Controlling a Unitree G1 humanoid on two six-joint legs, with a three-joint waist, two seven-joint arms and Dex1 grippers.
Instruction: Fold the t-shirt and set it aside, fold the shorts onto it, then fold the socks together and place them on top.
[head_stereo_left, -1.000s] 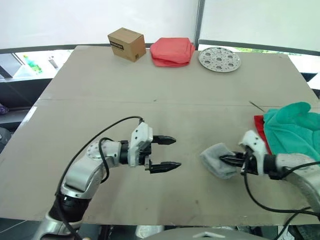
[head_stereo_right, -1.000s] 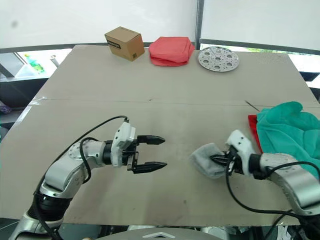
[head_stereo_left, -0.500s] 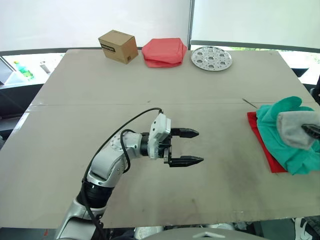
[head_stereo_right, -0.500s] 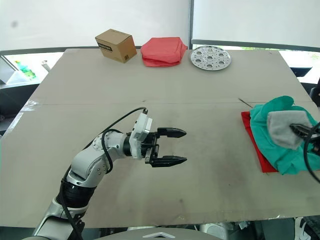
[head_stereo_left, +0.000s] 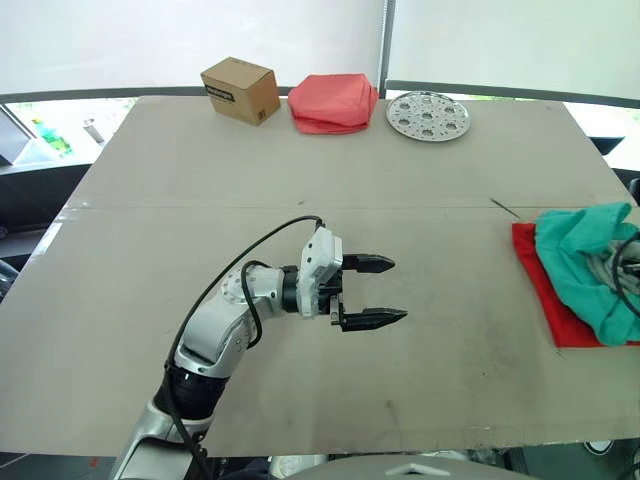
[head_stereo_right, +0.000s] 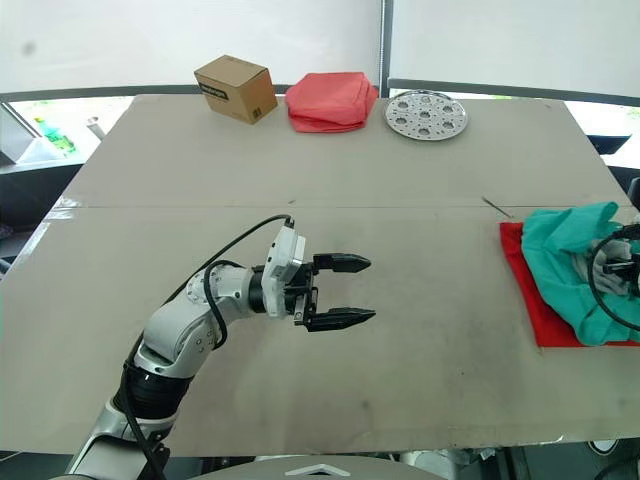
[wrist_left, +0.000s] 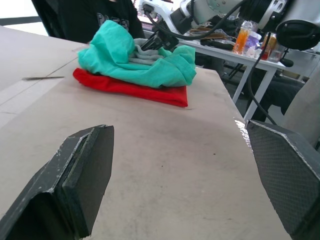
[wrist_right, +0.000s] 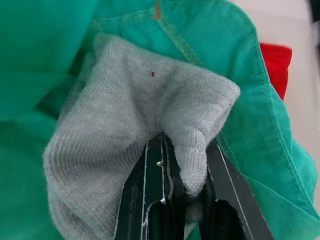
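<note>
Clearly the socks (wrist_right: 135, 125) are the thing in hand: a soft grey knitted bundle, pinched in the right gripper (wrist_right: 172, 170), whose two black fingers are closed on a fold of the fabric; the bundle rests on the teal shorts (head_stereo_right: 560, 255), which lie crumpled on the folded red t-shirt (head_stereo_right: 530, 300) at the right edge of the table (head_stereo_right: 300, 170); a strip of red shows beneath the teal on the near and inner sides; the stack is loose rather than tidy, the shorts bunched in ridges around the socks

Judging by the look of the knit, the socks are very light, limp and easily squashed, with no stiffness to hold a shape; they will likely cling a little to the finger pads and to the shorts' weave, so letting go may drag a corner up with the fingers; a grip on a thick doubled fold, as now, seems the safest hold, since a single layer could slip out or let the pair separate; nothing here is fragile

Meanwhile the left gripper (head_stereo_left: 368, 291) hovers over bare table near the middle, its fingers spread wide and holding nothing, well apart from the clothes; at the far edge stand a cardboard box (head_stereo_left: 239, 89), a folded salmon cloth (head_stereo_left: 333, 103) and a perforated metal disc (head_stereo_left: 427, 116), all apart from the pile
</note>
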